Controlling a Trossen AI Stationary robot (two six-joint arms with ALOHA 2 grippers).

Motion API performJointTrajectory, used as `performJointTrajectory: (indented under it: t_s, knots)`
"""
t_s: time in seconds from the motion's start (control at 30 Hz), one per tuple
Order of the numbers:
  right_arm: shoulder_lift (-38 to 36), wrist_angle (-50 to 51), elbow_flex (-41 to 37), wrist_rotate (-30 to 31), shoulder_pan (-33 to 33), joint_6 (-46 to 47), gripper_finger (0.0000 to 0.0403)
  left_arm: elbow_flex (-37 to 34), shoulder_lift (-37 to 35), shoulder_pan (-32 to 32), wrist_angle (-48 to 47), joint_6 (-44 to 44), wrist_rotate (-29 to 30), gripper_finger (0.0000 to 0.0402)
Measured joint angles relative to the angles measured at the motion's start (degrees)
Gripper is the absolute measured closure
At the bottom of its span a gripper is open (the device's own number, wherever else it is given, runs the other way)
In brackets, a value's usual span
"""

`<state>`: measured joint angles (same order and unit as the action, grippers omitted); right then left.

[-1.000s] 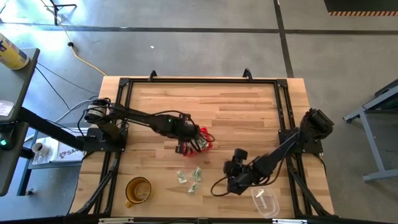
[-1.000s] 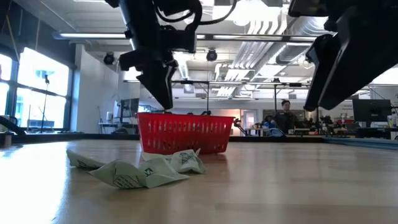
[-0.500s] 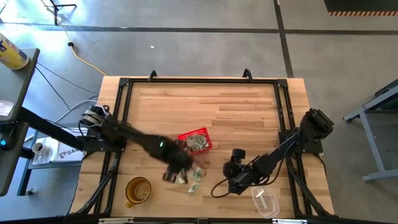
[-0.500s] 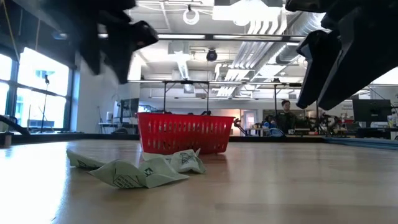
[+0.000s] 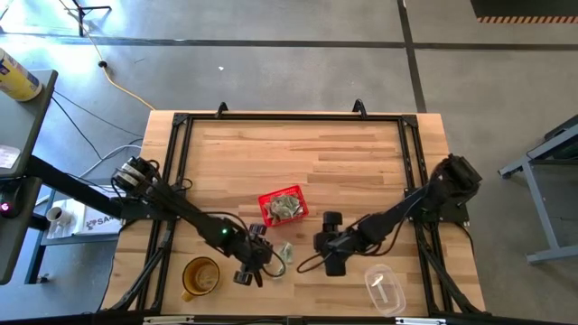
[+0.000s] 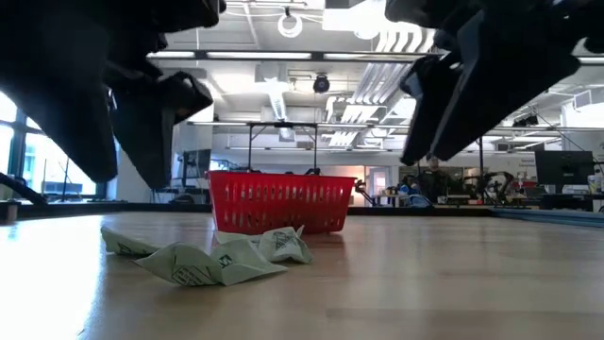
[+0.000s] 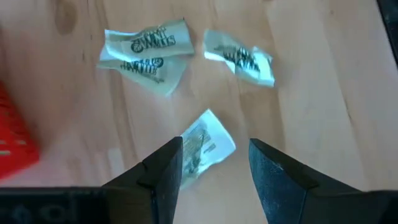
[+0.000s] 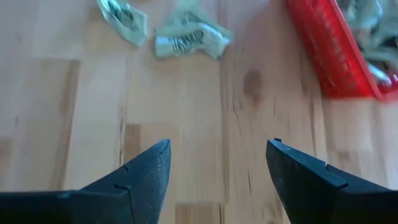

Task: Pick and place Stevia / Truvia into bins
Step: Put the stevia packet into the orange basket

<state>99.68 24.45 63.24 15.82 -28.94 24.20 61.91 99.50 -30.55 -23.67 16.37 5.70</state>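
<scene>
Pale green and white paper: Stevia / Truvia packets (image 7: 200, 147), loose lot, three or so visible flat or crumpled on the wooden table (image 5: 361, 162), lying between the two arms and just in front of the red basket (image 5: 283, 206). One packet sits directly below the left gripper (image 7: 214, 168), between its spread fingers; two more lie just beyond it, one creased double.

Red slotted plastic: the basket, upright, near the table's middle, already holding a heap of packets. Its near wall shows in the low view, with the loose packets close before it but apart from it.

Left gripper: fingers parted, holding nothing, poised low over the nearest packet. Left arm reaches in from the table's left edge past an amber cup (image 5: 200, 275).

Right gripper (image 8: 217, 165): fingers parted, holding nothing, hanging over bare wood near the same loose packets, the basket to one side of its line. Right arm reaches in from the right edge; a clear shallow plastic tub or lid lies near it at the front edge.

Hazards, judged:
- Thin flat paper on wood gives the fingers little to bite; a closing pinch may skate the packet along the table or fold it and slip off.
- Crumpled neighbours lie close; a descent slightly off line could catch two at once or nudge them away.
- Both grippers work the same small patch; converging on one packet risks arm contact.
- A low carry toward the basket could clip its rim and shift or tip it, spilling the contents.
</scene>
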Motion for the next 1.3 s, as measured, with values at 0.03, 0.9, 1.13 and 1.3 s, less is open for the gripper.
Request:
performJointTrajectory:
  t_s: [0.03,0.9,1.13,1.3]
  knots:
    - [0.17,-0.93,0.0,-0.63,0.34,-1.01,0.0148,-1.0,0.0,0.0,1.75,0.59,-0.05,0.0185]
    - [2.84,-3.5,-0.02,-1.14,3.87,-0.03,0.0148,-4.64,4.92,-0.99,8.98,1.48,6.47,0.0208]
    - [2.84,-3.45,-0.02,-0.55,4.63,-0.1,0.0148,-4.64,4.94,-0.96,8.62,0.1,7.13,0.0331]
    - [2.84,-3.35,-0.02,-0.71,4.95,0.77,0.0148,-3.42,4.36,-0.94,4.75,0.27,8.08,0.0379]
